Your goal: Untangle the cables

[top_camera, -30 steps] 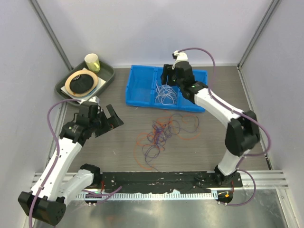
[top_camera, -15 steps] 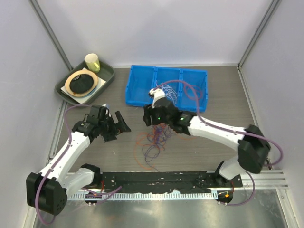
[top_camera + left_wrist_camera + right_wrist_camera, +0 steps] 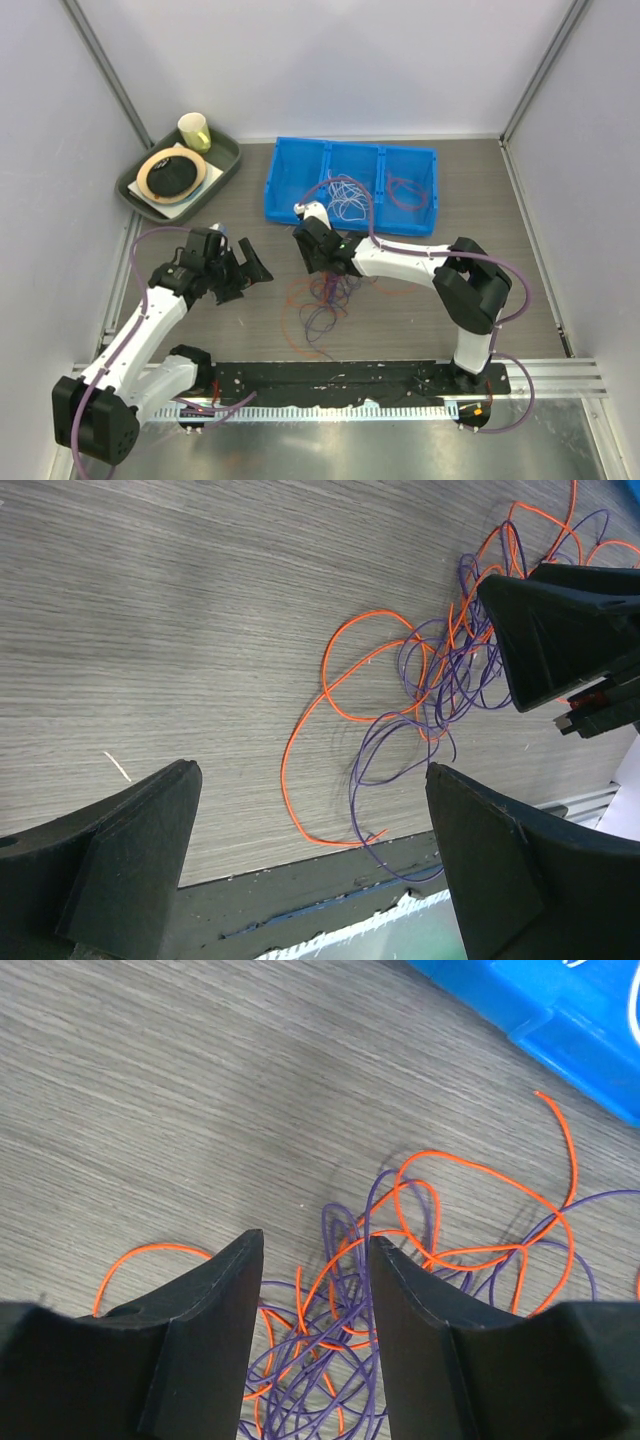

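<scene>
Grey wooden table, blue bin at far side — white cables sorted into middle compartment, orange ones into right. Orange-purple tangle left at centre. Right gripper partly open over it, holding nothing; left gripper wide open, empty

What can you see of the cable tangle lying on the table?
The cable tangle is a loose heap of thin orange and purple wires, looped and crossed over one another, lying flat on the wood-grain table, on the arms' side of the blue bin. Single orange loops trail out at its edges. The right gripper stands over it, jaws apart with strands between them; whether they touch cannot be made out. The left gripper is wide open beside it, apart.
</scene>
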`<state>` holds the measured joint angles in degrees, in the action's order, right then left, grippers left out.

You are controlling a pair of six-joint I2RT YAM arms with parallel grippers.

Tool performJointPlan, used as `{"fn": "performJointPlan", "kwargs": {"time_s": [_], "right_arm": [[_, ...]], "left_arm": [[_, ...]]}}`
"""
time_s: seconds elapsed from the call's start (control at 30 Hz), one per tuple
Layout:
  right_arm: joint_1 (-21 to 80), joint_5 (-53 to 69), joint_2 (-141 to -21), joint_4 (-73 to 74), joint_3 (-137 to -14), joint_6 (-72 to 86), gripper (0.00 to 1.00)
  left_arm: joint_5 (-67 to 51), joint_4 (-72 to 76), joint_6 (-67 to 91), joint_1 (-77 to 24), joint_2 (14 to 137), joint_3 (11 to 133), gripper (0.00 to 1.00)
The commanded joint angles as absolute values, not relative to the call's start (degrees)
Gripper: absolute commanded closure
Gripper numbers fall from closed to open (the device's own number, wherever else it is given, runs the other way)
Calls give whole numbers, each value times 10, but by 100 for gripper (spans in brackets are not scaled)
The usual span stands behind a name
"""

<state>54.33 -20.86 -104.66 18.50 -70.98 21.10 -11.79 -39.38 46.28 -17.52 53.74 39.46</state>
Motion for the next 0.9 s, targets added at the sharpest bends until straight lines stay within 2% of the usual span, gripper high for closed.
{"fn": "performJointPlan", "kwargs": {"time_s": [0.0,0.33,0.43,0.47,0.6,0.63,0.67,0.87], "right_arm": [[548,-262,-1027,190,-726,201,48],[548,-302,-1024,213,-707,188,50],[548,-302,-1038,216,-708,192,57],[548,-303,-1038,215,-708,193,62],[548,-295,-1040,214,-709,191,68],[548,-294,-1038,214,-710,186,74],[548,-291,-1036,215,-711,184,76],[548,-283,-1048,224,-710,182,73]], "left_arm": [[-105,-395,465,-177,528,396,0],[-105,-392,467,-177,540,403,0],[-105,-390,468,-177,547,409,0],[-106,-390,468,-177,548,410,0],[-121,-381,467,-177,549,416,0],[-128,-379,465,-177,548,417,0],[-138,-375,464,-177,547,417,0],[-134,-388,457,-176,533,437,0]]}}
